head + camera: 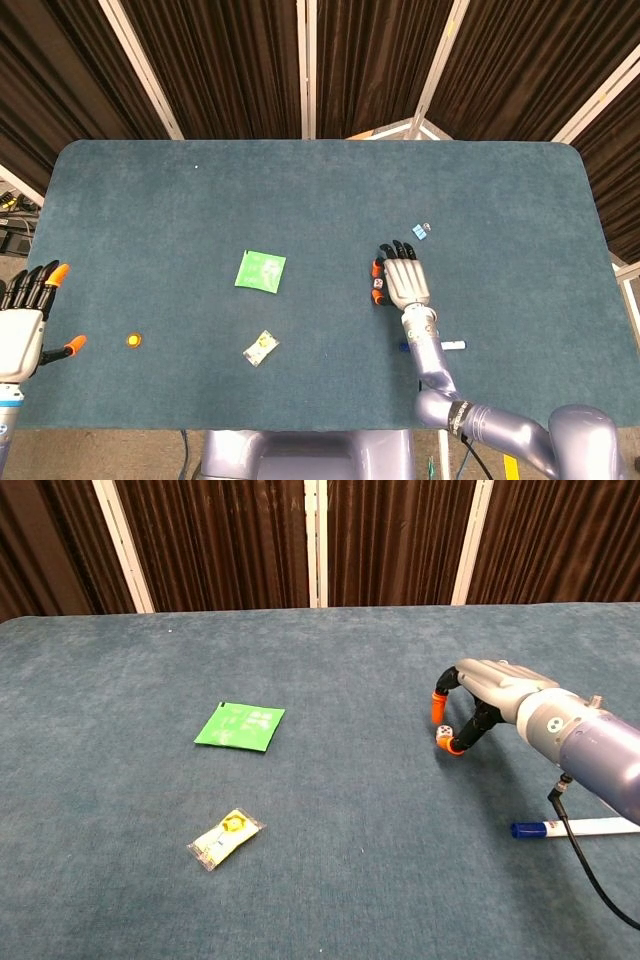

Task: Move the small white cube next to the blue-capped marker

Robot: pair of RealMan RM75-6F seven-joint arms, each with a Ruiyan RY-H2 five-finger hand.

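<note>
The small white cube (377, 283) (443, 732) lies on the blue table right of centre. My right hand (403, 281) (500, 695) is over it, and its orange-tipped thumb and finger pinch the cube from both sides. The cube still sits on the cloth. The blue-capped marker (445, 345) (575, 827) lies flat nearer the front edge, behind the right wrist, cap pointing left. My left hand (22, 325) hangs open with spread fingers at the table's left edge, shown only in the head view.
A green packet (260, 270) (240, 726) lies mid-table, with a small yellow-printed clear packet (260, 347) (225, 838) in front of it. An orange disc (133, 340) sits at the front left. A tiny blue item (420, 231) lies beyond the right hand. A black cable (590, 870) trails from the right wrist.
</note>
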